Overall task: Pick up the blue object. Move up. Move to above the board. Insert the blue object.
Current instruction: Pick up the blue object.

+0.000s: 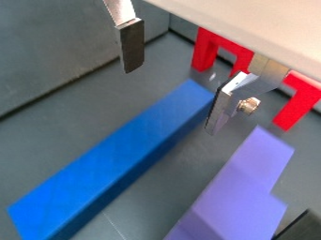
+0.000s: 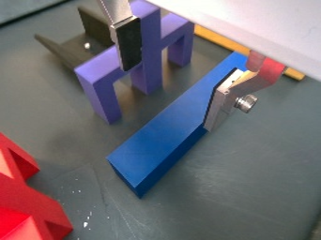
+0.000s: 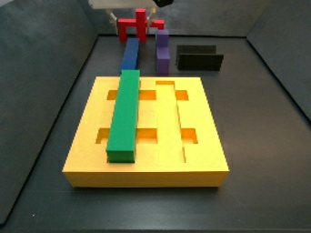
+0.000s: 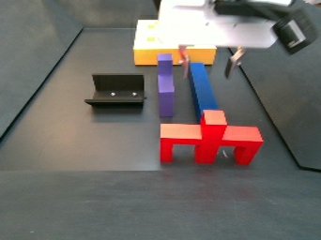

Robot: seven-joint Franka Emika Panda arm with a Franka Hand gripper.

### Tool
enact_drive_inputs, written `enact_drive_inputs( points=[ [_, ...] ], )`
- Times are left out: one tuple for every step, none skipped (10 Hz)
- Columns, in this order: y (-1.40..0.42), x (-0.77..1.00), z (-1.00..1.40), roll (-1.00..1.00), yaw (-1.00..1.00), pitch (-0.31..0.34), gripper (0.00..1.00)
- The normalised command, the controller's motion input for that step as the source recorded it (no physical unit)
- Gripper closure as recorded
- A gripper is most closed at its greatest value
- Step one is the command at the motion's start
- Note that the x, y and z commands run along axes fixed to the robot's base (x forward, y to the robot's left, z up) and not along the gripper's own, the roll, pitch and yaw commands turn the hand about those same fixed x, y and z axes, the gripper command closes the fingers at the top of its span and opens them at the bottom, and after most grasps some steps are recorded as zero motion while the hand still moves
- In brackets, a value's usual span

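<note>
Wrist views give you the hand [image 1: 175, 75] hanging over the blue object [image 1: 119, 169], its two silver fingers spread wide with nothing between them. One finger [image 2: 230, 103] hangs well above the bar; it does not touch. The opposite finger [image 2: 126, 42] is well clear of the bar on its far side, and in that wrist view it overlaps the purple block [image 2: 131, 70] behind it.

Beneath the hand, the blue object [image 4: 201, 89] lies flat on the dark table [image 4: 75, 141], with the purple block [image 4: 166, 86] just beside it and parallel. Beyond one end of the bar, near the hand, stands the red piece [image 4: 207, 141]. Beyond the bar's other end sits the board [image 3: 148, 127], a yellow slab with a green bar [image 3: 125, 114] lying in one of its grooves. On the purple block's far side from the hand, you see the fixture [image 4: 115, 91] standing apart on the table.

In a side view the hand [image 3: 137, 7] is mostly cut off at the frame's edge.
</note>
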Motion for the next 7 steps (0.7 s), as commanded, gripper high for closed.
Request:
enact_drive_inputs(
  points=[
    [-0.01,-0.18,-0.38,0.0,0.0,-0.041,0.0],
    [-0.04,-0.21,-0.28,0.0,0.0,-0.054,0.0],
    [-0.07,-0.04,-0.21,0.0,0.0,-0.069,0.0],
    [-0.1,0.09,-0.29,-0.03,0.0,-0.09,0.0],
    [-0.09,0.1,-0.31,-0.06,0.0,-0.1,0.0],
    [-0.07,0.05,-0.35,-0.07,0.0,-0.123,0.0],
    [-0.02,0.0,-0.36,-0.03,0.0,-0.113,0.0]
  ],
)
